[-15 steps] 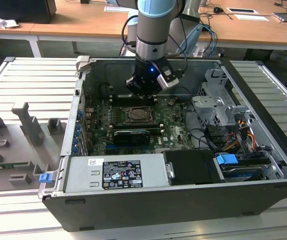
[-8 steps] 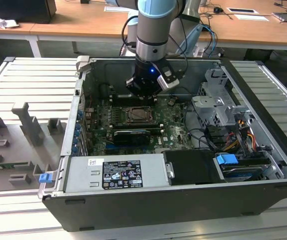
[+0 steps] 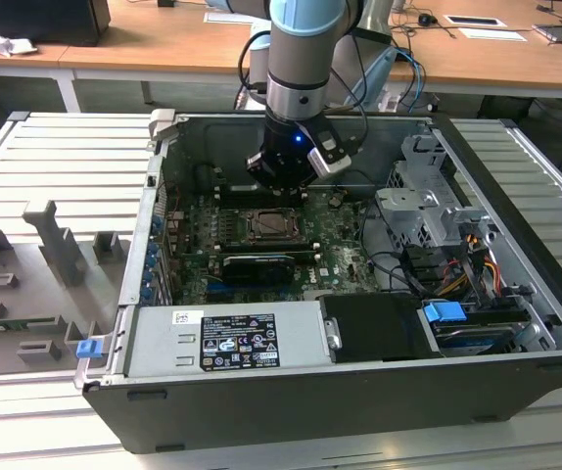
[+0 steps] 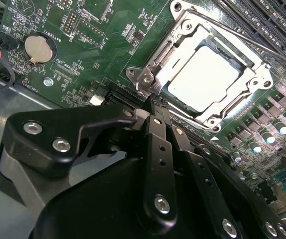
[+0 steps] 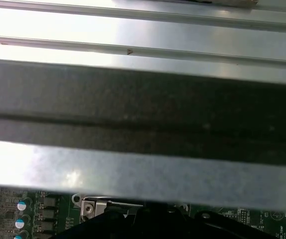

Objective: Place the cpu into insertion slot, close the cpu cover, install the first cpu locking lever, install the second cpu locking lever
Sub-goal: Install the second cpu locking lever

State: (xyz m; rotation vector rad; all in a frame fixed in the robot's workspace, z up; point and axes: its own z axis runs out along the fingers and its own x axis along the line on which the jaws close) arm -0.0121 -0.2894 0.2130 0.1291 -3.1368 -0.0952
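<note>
1. I am looking into an open dark grey computer case lying on a ribbed silvery metal tabletop, with a green motherboard flat inside it.
2. My black gripper hangs at the end of the grey and blue robot arm, just above the board at the 12 o'clock edge of the socket in the exterior view.
3. In the second wrist view the two slim black fingers are pressed together with nothing between them, their tips right at one corner of the socket.
4. The cpu, a small flat square chip with a pale grey metal top, lies seated in the insertion slot, a square socket with a silvery metal rim.
5. The cpu cover, a thin silvery metal frame plate with a large square window, lies flat around the chip.
6. A thin metal locking lever runs along one side of the socket.
7. A round silver coin battery sits on the board, well apart from the socket.
</note>
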